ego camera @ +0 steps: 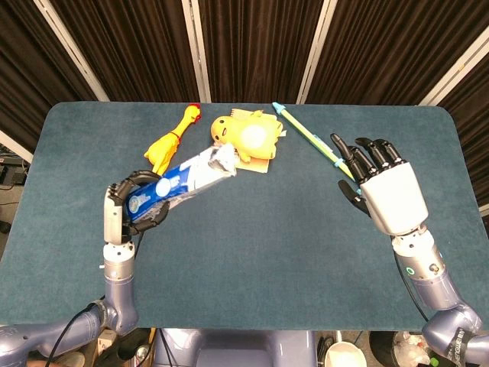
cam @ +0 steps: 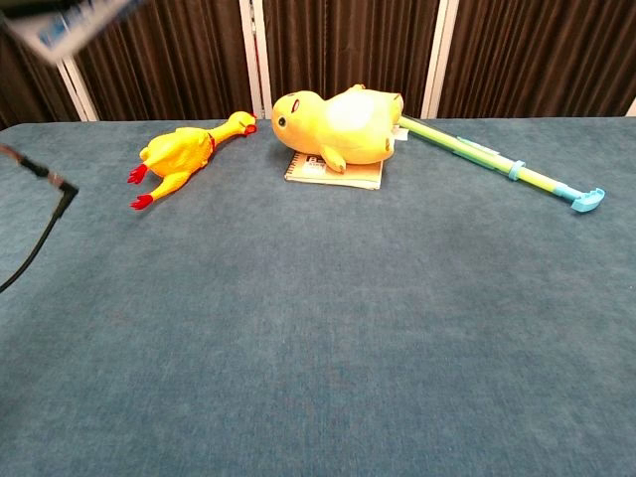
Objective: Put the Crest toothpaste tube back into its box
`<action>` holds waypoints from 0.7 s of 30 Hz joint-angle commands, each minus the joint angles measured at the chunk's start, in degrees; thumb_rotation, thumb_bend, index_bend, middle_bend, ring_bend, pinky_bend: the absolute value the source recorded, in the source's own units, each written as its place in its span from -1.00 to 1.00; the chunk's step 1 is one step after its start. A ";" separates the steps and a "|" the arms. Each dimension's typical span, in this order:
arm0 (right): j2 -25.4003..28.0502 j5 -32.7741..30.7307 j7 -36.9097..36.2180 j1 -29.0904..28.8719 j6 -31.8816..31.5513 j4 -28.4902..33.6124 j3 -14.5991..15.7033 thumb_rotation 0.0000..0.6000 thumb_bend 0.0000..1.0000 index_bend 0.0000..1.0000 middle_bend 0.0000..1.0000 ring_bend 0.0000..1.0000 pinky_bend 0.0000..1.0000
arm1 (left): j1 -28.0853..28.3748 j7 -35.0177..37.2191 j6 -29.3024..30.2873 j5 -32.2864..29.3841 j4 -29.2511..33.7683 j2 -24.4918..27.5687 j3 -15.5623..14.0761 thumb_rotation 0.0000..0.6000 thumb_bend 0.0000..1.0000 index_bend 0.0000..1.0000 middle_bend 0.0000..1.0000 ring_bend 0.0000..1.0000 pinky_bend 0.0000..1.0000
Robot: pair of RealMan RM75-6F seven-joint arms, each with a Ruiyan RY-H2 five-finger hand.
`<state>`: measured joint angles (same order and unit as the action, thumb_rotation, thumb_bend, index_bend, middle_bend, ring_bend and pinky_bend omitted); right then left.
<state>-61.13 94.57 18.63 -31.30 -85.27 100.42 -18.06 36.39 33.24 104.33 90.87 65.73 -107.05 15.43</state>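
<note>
Left hand (ego camera: 131,209): we see it gripping the Crest box (ego camera: 179,180), held above the table (ego camera: 275,229), open end toward the plush duck (ego camera: 246,134).
Right hand (ego camera: 386,191): raised, fingers spread, holding nothing.
Toothpaste tube: we cannot tell where.

A robot test lab or studio: a blue felt-covered table (ego camera: 252,222) stands before dark pleated curtains (ego camera: 252,46) with white frame poles (ego camera: 200,50), laid with assorted toy props.
</note>
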 commanded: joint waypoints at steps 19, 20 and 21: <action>1.04 -0.04 -0.45 0.70 -0.78 1.72 -0.46 1.00 -0.45 -1.00 -0.15 -0.40 -0.27 | -6.46 1.70 -8.46 -0.07 -18.88 -8.57 -10.95 1.00 0.19 -0.27 0.05 0.07 0.31; 1.03 -0.03 -0.50 0.66 -0.75 1.63 -0.49 1.00 -0.45 -1.00 -0.15 -0.40 -0.27 | -6.59 1.87 -8.89 -0.03 -19.96 -9.12 -11.27 1.00 0.19 -0.27 0.05 0.07 0.31; 1.03 -0.04 -0.57 0.62 -0.74 1.56 -0.54 1.00 -0.45 -1.00 -0.15 -0.40 -0.27 | -6.77 2.10 -9.31 -0.04 -20.99 -9.66 -11.58 1.00 0.19 -0.27 0.05 0.07 0.31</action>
<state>-60.09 94.53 18.08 -30.67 -86.01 102.00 -18.59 30.11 34.73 96.17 90.78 46.70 -115.35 4.77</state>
